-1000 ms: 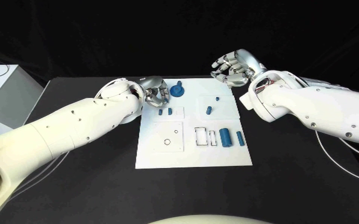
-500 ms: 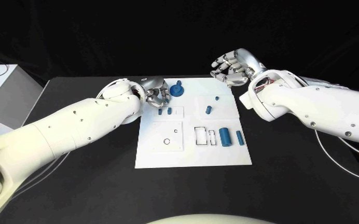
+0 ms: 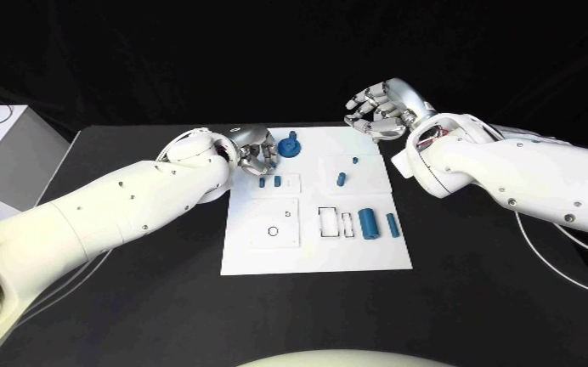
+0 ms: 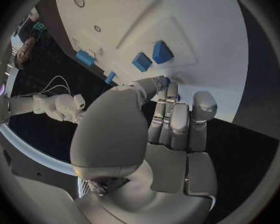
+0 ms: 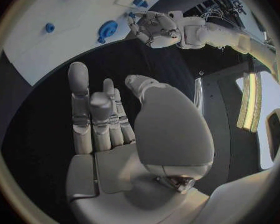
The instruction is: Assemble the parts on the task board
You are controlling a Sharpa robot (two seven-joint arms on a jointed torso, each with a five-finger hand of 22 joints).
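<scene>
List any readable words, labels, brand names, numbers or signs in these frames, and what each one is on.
None can be read.
The task board carries only outlines, a black rectangle and small rings, with no letters or digits.
The blue parts are unmarked.
The left hand, the right hand and both white arms show no legible marking.

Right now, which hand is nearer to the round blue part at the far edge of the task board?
Left. The left hand is right beside the round blue part; the right hand hovers apart, beyond the task board's far right corner.
</scene>
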